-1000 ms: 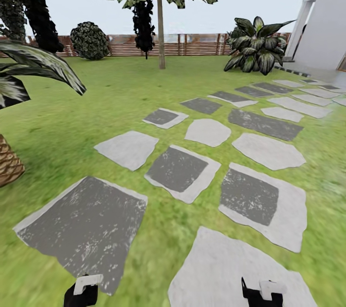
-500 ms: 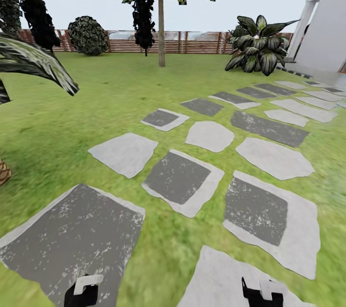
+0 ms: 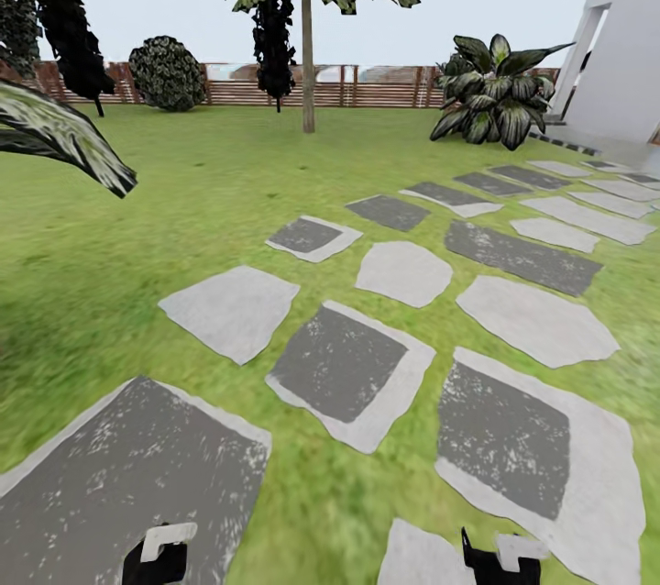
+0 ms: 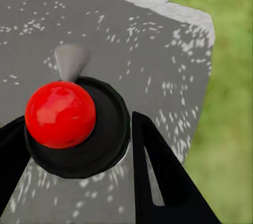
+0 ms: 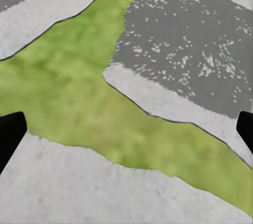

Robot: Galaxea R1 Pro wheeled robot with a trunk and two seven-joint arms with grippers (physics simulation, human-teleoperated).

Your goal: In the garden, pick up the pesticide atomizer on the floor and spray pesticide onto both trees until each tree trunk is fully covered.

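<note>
I see blurry green grass [image 3: 183,200] with yellowish patches, crossed by stepping stones [image 3: 348,374] in pale grey and dark grey flecked white. At twelve o'clock stands a tree [image 3: 307,35] with a pale grey-tan trunk and green-and-white leaves, before a reddish-brown slatted fence [image 3: 367,85]. A white house [image 3: 623,44] sits at two o'clock. My left gripper [image 4: 79,145] is black around a glossy red ball [image 4: 60,113] on a black disc.

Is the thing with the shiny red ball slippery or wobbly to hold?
Probably a bit slippery: the atomizer has a glossy red ball and a round black body. It looks hard, not floppy. Round, so it might twist between the fingers of the left tool.
</note>
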